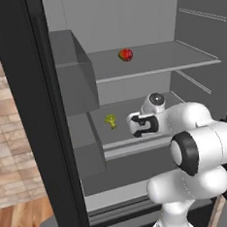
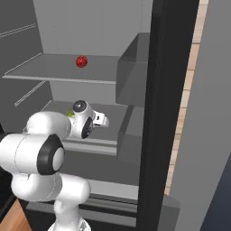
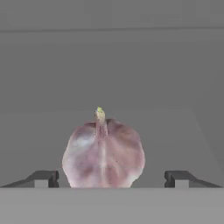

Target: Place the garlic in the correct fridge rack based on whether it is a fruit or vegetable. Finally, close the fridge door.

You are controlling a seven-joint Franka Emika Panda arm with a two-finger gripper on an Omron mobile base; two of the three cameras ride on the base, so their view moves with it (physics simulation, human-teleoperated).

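Observation:
The garlic (image 3: pixel 103 153), a whitish-pink bulb with a pointed green-tipped top, stands upright between my fingertips (image 3: pixel 43 178) in the hand view. Both tips sit well apart from its sides, so my gripper (image 3: pixel 111 178) is open around it without touching. In the base views my gripper (image 1: pixel 132 126) (image 2: pixel 104 121) reaches over the fridge rack (image 1: pixel 133 145) (image 2: pixel 92 145), the lower wide grey shelf, to the right of the small green vegetable (image 1: pixel 110 120). The fridge door (image 1: pixel 21 94) (image 2: pixel 167 113) stands open.
A red round fruit (image 1: pixel 125 54) (image 2: pixel 81 61) lies on the thinner upper shelf (image 1: pixel 179 61). Grey door bins (image 1: pixel 74 85) (image 2: pixel 133 72) jut out beside the shelves. A brick wall (image 1: pixel 6 144) and wood floor lie beyond the door.

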